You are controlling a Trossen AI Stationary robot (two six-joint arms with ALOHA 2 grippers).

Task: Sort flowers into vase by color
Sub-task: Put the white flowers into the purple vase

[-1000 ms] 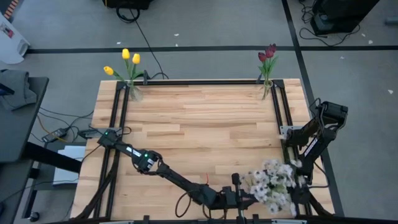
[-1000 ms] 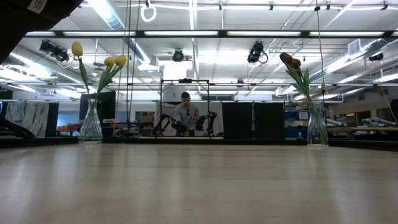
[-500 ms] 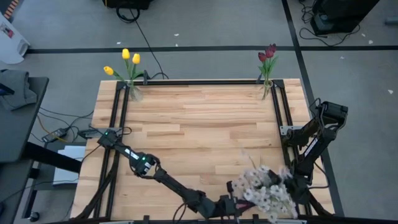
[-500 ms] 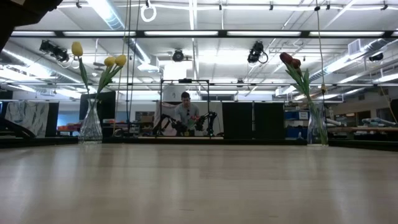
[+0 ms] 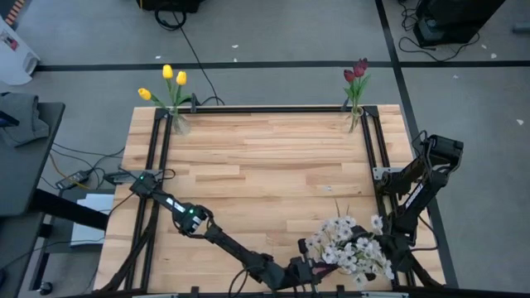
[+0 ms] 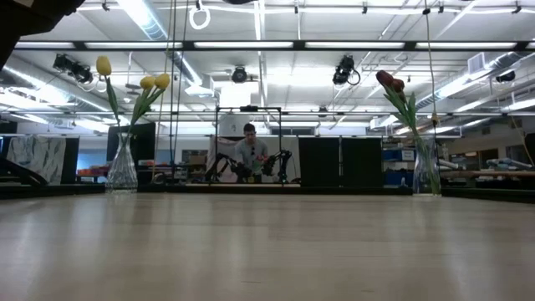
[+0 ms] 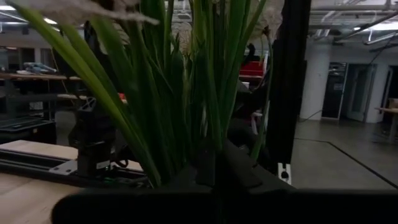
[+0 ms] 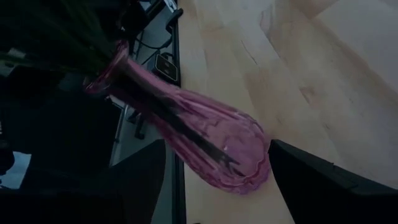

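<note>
The wooden tabletop point(image 5: 265, 165) sits inside a black metal frame point(image 5: 157, 157), and most of its surface lies bare.

The left arm point(image 5: 195, 219) stretches from the left edge along the near edge toward the near right corner. The right arm point(image 5: 418, 182) stands folded at the right edge, reaching down to the same corner.

At that near right corner is a bunch of white flowers point(image 5: 352, 248), their blossoms spread over the wood just inside the near edge. The left wrist view shows their green stems point(image 7: 186, 93) rising just beyond the left gripper point(image 5: 308, 271), whose fingers are shut.

A pink glass vase point(image 8: 199, 140) shows in the right wrist view, tilted over the wood, with dark stems running into its neck. It lies between the two spread fingers of the right gripper point(image 5: 389, 248), which stand wide on either side of its belly. Whether they press the glass or stand just clear of it cannot be told.

At the far left corner a clear vase point(image 5: 180, 122) holds three yellow tulips point(image 5: 170, 79). At the far right corner another clear vase point(image 5: 354, 116) holds dark red tulips point(image 5: 356, 70).

Far behind the table, in the low view, a person point(image 6: 250, 150) sits in the room.
</note>
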